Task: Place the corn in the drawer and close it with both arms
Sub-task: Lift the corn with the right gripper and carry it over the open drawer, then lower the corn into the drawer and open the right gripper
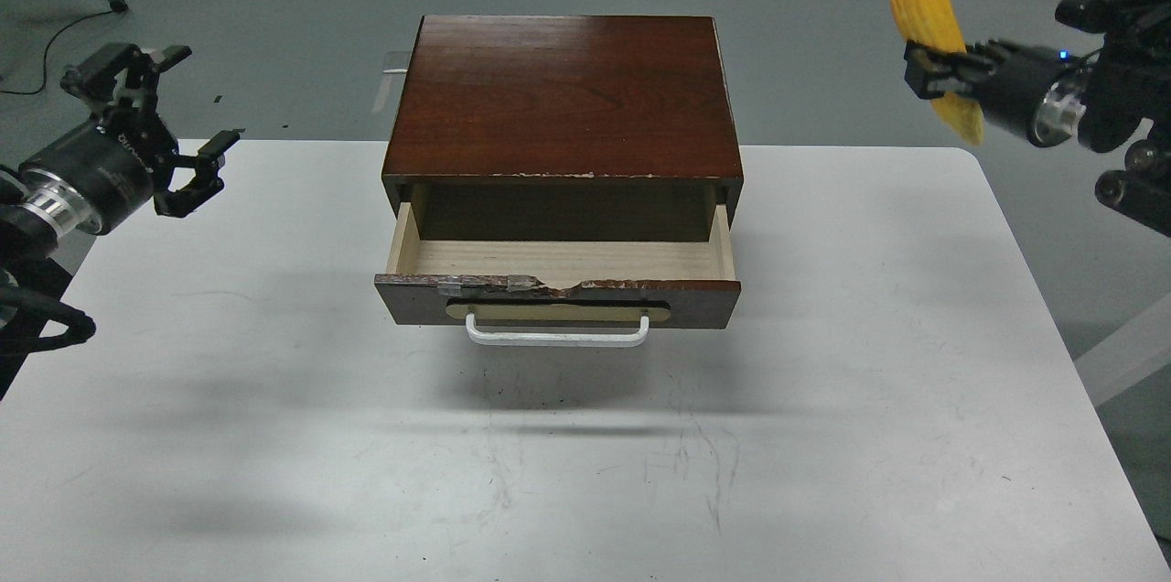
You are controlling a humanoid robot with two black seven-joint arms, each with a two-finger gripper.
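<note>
**Corn held high at the right, open drawer waiting at centre**

The right gripper (924, 70) is clamped across the middle of the corn (931, 19), holding it up in the air off the table's far right corner, at about 2 o'clock from the drawer (558, 275). The cob's long axis stands nearly upright, leaning a little, with 1 tip above the fingers and the other poking out below. It touches nothing but the gripper.

The drawer is pulled out toward me from the dark wooden cabinet (563, 97), pale wood showing inside and nothing visible in it. Its white handle (556, 332) faces 6 o'clock. From the corn, the opening lies down and away at about 8 o'clock, well apart, so my guess is the right arm has to carry the cob leftward and lower it, probably turning it to lie along the drawer's width.

The cabinet's top overhangs the back of the drawer, and its right front corner sits between corn and opening; that is the thing to clear.

The left gripper (174, 120) hangs at 9 o'clock, fingers spread wide and holding nothing, well apart from the drawer over the white table (823, 436).
</note>
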